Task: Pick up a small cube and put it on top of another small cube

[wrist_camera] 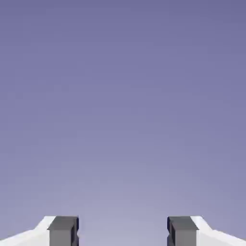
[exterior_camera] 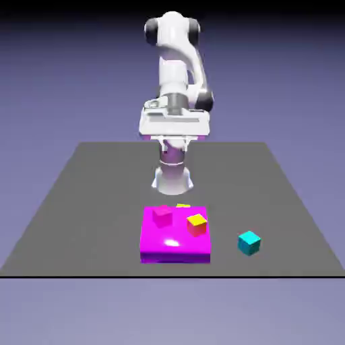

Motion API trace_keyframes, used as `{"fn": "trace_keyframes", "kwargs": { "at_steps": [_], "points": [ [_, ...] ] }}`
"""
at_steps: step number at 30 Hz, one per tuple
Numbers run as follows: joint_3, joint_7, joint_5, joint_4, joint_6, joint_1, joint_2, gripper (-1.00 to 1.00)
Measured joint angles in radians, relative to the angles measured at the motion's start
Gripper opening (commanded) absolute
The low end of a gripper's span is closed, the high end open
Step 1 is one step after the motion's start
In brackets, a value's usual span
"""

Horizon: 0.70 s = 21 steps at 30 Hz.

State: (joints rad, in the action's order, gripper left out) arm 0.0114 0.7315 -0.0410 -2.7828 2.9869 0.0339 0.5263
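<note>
On the table [exterior_camera: 81,202], cyan cube [exterior_camera: 248,242] beside slab [exterior_camera: 172,249]

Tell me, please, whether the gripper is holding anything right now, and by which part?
Nothing is held. The gripper stands open with only backdrop between its fingertips; the small cyan cube rests on the grey table, apart from the arm.
</note>
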Motion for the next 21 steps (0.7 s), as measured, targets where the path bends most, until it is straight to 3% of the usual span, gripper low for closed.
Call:
{"fn": "trace_keyframes", "kwargs": {
  "at_steps": [21],
  "points": [
    [0.199,-0.165,-0.714,0.474,-0.872,0.381,-0.761,0.00]
  ]
}}
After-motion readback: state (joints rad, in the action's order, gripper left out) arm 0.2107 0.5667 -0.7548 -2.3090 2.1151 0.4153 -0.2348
